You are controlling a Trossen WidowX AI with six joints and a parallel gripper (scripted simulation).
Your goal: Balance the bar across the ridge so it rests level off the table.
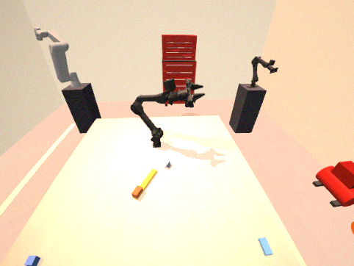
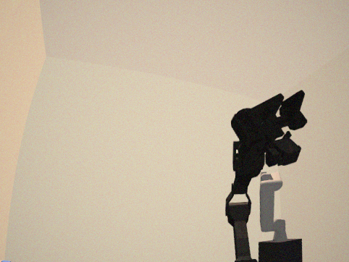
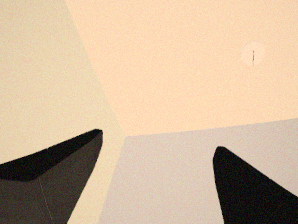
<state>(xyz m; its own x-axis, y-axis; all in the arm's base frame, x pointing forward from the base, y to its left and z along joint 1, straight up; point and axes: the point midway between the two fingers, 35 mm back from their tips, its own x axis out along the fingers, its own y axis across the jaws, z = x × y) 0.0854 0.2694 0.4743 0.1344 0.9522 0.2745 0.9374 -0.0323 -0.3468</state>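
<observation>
The bar, yellow (image 1: 149,178) with an orange block (image 1: 137,191) at its near end, lies on the table (image 1: 176,224) in the top view. The ridge (image 1: 169,164), small and dark, stands on the table just beyond the bar's far end and to its right, apart from it. My gripper (image 1: 203,90) (image 2: 292,95) (image 3: 159,145) is open and empty, raised high above the table, well above the ridge and the bar. The wrist view shows only walls and ceiling between and around the fingers; the exterior view shows neither bar nor ridge.
A blue block (image 1: 32,261) lies at the table's near left, and a light blue flat piece (image 1: 265,246) at the near right. Beyond the table stand a red cabinet (image 1: 179,66) and two pedestals (image 1: 82,106) (image 1: 247,110) with other arms. A red object (image 1: 336,185) is off to the right.
</observation>
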